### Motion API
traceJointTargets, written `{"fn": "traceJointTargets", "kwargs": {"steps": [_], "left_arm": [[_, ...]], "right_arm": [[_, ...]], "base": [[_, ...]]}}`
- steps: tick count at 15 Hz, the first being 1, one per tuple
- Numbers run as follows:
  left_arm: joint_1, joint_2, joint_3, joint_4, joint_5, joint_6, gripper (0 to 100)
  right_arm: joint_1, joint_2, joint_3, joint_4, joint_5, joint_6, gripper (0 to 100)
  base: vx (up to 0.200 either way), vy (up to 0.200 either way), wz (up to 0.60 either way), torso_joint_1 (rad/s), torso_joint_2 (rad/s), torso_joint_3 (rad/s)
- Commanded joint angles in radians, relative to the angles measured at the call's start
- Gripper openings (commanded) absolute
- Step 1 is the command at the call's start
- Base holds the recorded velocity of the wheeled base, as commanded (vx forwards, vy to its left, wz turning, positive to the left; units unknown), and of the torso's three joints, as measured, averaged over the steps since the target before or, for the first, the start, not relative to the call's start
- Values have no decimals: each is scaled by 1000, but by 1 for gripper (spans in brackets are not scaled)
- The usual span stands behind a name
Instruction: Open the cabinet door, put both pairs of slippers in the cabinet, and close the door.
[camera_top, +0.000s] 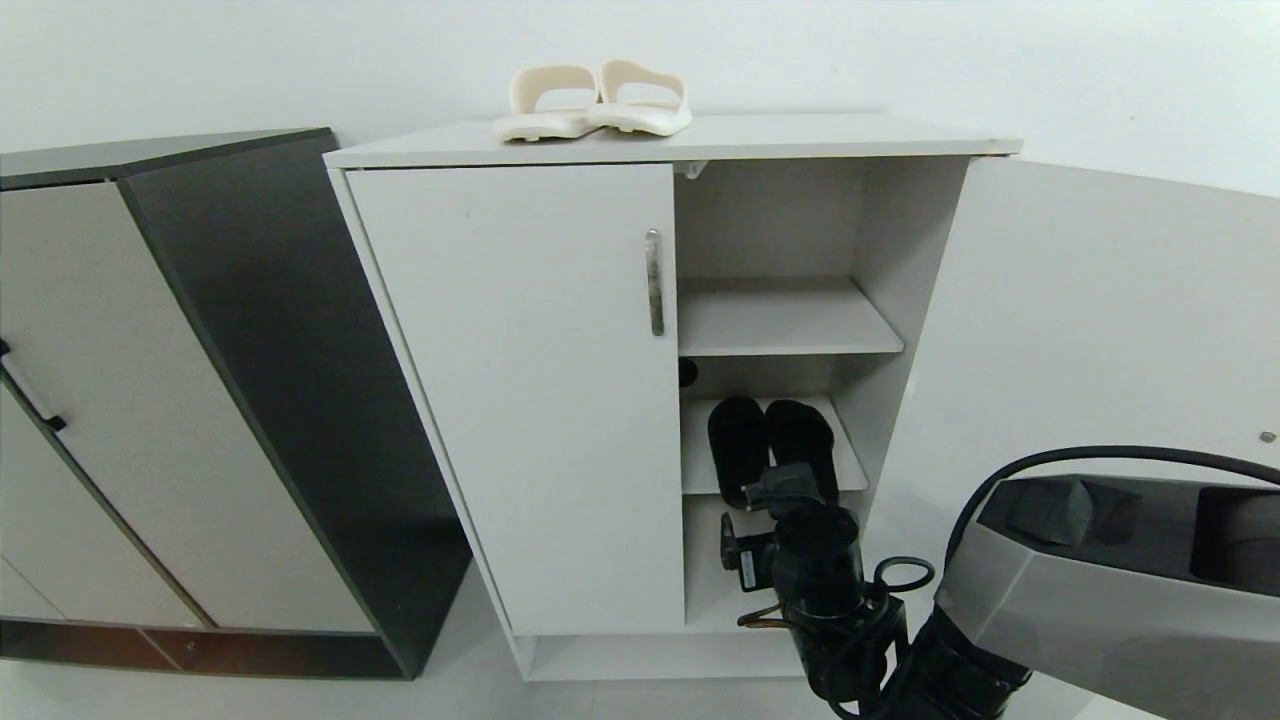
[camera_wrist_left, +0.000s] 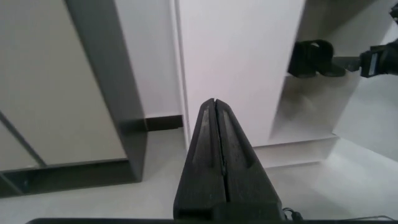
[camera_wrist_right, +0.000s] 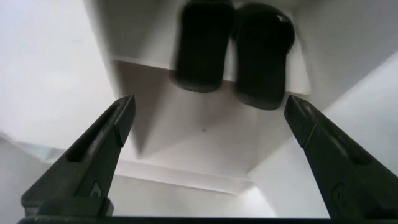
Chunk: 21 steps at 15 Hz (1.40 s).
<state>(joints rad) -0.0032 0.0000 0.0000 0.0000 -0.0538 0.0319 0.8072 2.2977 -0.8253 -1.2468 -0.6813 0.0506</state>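
Observation:
A cream pair of slippers (camera_top: 592, 100) lies on top of the white cabinet (camera_top: 500, 400). The cabinet's right door (camera_top: 1080, 330) is swung open. Inside, a black pair of slippers (camera_top: 770, 445) (camera_wrist_right: 230, 50) rests side by side on the middle shelf. My right gripper (camera_wrist_right: 208, 102) is open just in front of and below the black pair, holding nothing. The left wrist view shows the black slippers (camera_wrist_left: 311, 59) on their shelf. My left gripper (camera_wrist_left: 214, 102) is shut and empty, low near the floor in front of the cabinet's closed left door.
The left door (camera_top: 520, 400) stays closed, with a metal handle (camera_top: 654, 282) at its inner edge. An upper shelf (camera_top: 780, 320) is bare. A dark cabinet (camera_top: 250, 400) with pale doors stands close on the left. Bare floor (camera_wrist_left: 155, 155) lies in front.

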Motion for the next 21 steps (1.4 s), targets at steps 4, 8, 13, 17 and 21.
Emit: {"fn": "traceJointTargets", "kwargs": {"steps": [4,8,13,17,21], "left_arm": [[0,2,0,0,0,0,0],[0,2,0,0,0,-1,0],[0,2,0,0,0,-1,0],[0,2,0,0,0,-1,0],[0,2,0,0,0,-1,0]], "right_arm": [[0,2,8,0,0,-2,100],[0,2,14,0,0,-2,100],[0,-3,14,-2,0,-2,100],[-5,-1,9,-22,-1,-3,100],[-5,-1,43,-85,34,-31,100]], "base": [[0,200,0,4,0,13],[0,200,0,4,5,1],[0,120,0,2,1,1],[0,0,0,0,0,0],[0,0,0,0,0,0]]}}
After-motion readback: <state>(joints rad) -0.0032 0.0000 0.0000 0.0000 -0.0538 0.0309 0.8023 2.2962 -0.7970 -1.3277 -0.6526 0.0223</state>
